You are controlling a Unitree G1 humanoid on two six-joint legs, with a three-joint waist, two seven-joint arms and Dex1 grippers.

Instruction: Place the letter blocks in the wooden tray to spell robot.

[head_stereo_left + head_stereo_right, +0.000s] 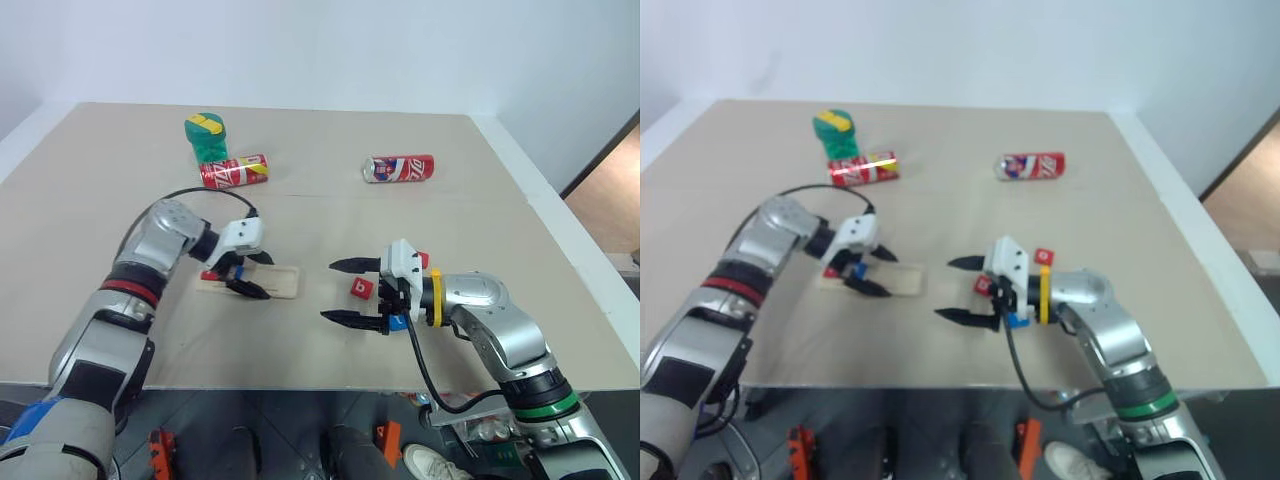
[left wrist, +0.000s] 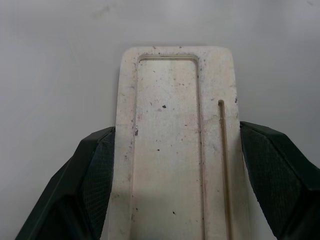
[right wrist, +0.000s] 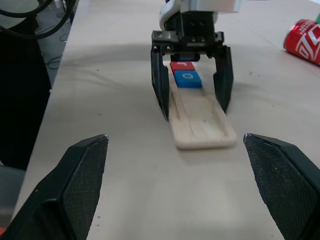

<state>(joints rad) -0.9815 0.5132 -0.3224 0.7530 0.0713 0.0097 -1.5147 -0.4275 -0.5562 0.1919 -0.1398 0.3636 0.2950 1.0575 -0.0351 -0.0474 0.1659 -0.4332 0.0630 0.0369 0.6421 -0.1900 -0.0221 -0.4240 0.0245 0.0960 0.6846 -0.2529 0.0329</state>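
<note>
My left pincer [image 3: 192,95] straddles the tray [image 3: 202,122], 1 finger against each long side, clamped on it across its width. The tray lies on the table [image 1: 420,130] with its long axis running from my left pincer toward my right one; its free end points at my right pincer [image 1: 352,291], which hangs wide and empty, near that end but apart from it.

In the tray's groove, at the end under my left wrist, sit 2 blocks side by side: the red r [image 3: 182,65] and, touching it, the blue o [image 3: 188,79]. The rest of the groove is bare.

A red b [image 1: 361,288] lies on the table between my right fingers, so my right arm is the nearer one for it. Close by my right wrist I make out 1 more red block [image 1: 423,259] and 1 blue [image 1: 397,322], letters unreadable. That makes 5 blocks.

I judge b goes next, just beside the o.

Beyond lie 2 red cans [image 1: 234,171] and 1 green object [image 1: 206,137].
</note>
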